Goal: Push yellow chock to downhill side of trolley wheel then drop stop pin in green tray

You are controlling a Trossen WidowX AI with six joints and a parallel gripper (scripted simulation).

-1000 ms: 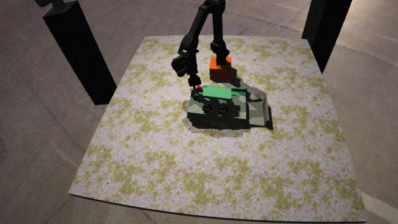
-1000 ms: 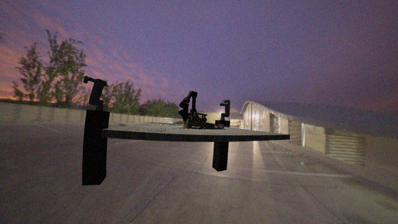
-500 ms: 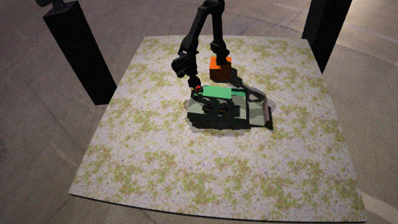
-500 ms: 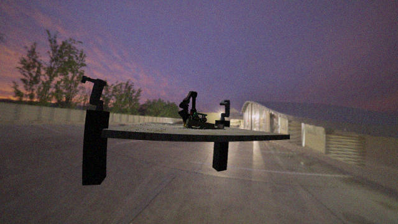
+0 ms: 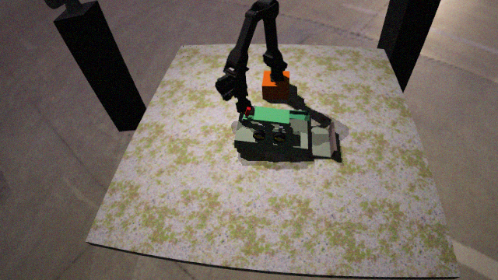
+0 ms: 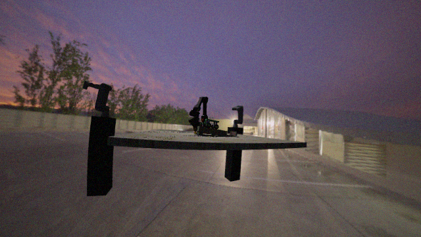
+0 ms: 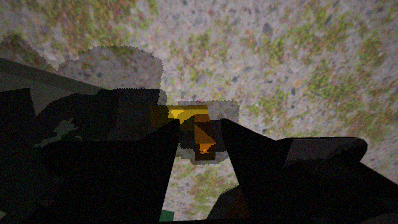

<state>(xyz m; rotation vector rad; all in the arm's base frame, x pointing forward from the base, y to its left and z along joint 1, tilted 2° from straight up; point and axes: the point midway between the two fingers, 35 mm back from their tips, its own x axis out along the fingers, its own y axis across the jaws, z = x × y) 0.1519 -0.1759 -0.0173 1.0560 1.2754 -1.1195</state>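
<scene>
My gripper (image 5: 243, 110) (image 6: 195, 131) (image 7: 200, 123) is open and low beside the ramp's high end. In the wrist view its fingers stand on either side of the chock's orange handle (image 7: 203, 134). The chock's yellow body (image 7: 190, 112) shows just beyond the fingertips; its base is dark and mostly hidden, and it is hidden in the top view. The trolley (image 5: 272, 114) with a green deck stands on the grey-green ramp (image 5: 244, 135), dark wheels (image 5: 258, 135) showing. The stop pin's red head (image 5: 248, 111) is at its uphill end. A green rim (image 5: 300, 117) behind it appears to be the tray.
An orange block (image 5: 275, 92) stands behind the ramp under the arm's base. An upright end board (image 5: 333, 138) closes the ramp's low end. Dark pillars (image 5: 99, 70) (image 5: 405, 43) stand beyond the table's sides.
</scene>
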